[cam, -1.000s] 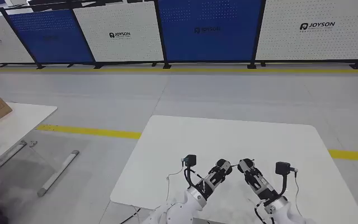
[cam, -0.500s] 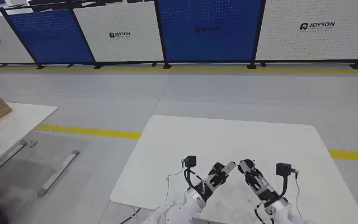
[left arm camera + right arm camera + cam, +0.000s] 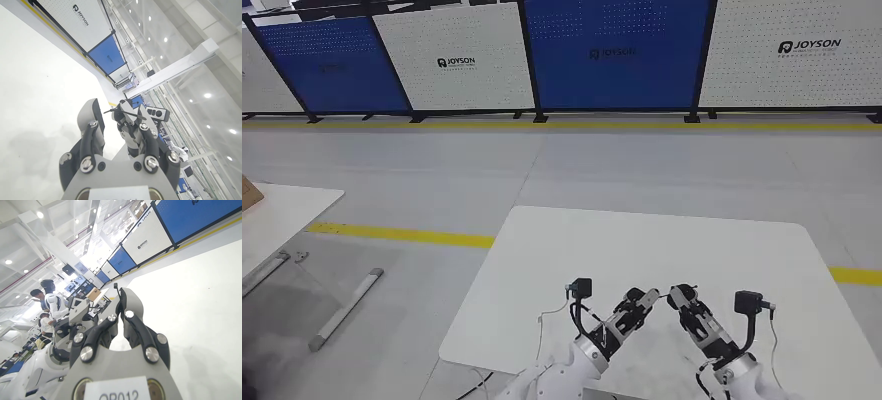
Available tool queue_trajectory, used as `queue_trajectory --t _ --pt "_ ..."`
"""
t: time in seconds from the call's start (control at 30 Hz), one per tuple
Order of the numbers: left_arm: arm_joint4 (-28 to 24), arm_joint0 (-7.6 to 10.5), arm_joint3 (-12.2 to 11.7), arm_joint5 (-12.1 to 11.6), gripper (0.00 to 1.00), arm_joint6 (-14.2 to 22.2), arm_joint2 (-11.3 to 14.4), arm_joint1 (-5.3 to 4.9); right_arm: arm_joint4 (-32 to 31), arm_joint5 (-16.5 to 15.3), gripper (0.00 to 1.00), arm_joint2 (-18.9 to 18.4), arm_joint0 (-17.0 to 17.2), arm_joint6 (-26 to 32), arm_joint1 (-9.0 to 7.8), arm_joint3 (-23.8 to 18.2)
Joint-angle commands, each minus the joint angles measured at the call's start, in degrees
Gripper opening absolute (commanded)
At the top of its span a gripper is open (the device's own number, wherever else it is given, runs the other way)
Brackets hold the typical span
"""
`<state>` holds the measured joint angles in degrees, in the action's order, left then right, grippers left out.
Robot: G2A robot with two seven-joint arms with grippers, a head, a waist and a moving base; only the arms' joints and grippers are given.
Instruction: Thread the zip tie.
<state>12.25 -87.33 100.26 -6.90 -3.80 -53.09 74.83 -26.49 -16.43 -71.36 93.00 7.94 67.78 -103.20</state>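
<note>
The right tool (image 3: 121, 294) pinches the zip tie (image 3: 115, 286).

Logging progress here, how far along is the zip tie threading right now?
Done: the right tool is shut on the zip tie, held above the table. In hand: the open left tool sits close beside it. Left: the tie looks straight, no loop, so the threading itself remains.

The zip tie (image 3: 115, 286) is a thin black strap, clamped between the closed fingers of the right end effector (image 3: 121, 292) above the bench (image 3: 189, 294). Its square head projects past the fingertips.
</note>
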Motion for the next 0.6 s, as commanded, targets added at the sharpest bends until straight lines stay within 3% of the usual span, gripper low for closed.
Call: queue_trajectory --t 0.0,0.27,0.57 --pt "0.0 0.1 -0.2 0.2 0.36 -0.2 -0.1 0.01 -0.1 0.2 0.0 0.2 -0.1 0.0 0.05 0.1" --pt "-0.4 0.64 -0.9 0.7 0.21 -0.8 -0.5 0.11 -0.4 0.2 0.0 0.3 -0.3 -0.2 0.17 0.3" --pt "-0.1 0.76 -0.9 1.0 0.11 -0.9 -0.4 0.18 -0.3 0.1 0.0 0.2 -0.4 -0.1 0.28 0.5"
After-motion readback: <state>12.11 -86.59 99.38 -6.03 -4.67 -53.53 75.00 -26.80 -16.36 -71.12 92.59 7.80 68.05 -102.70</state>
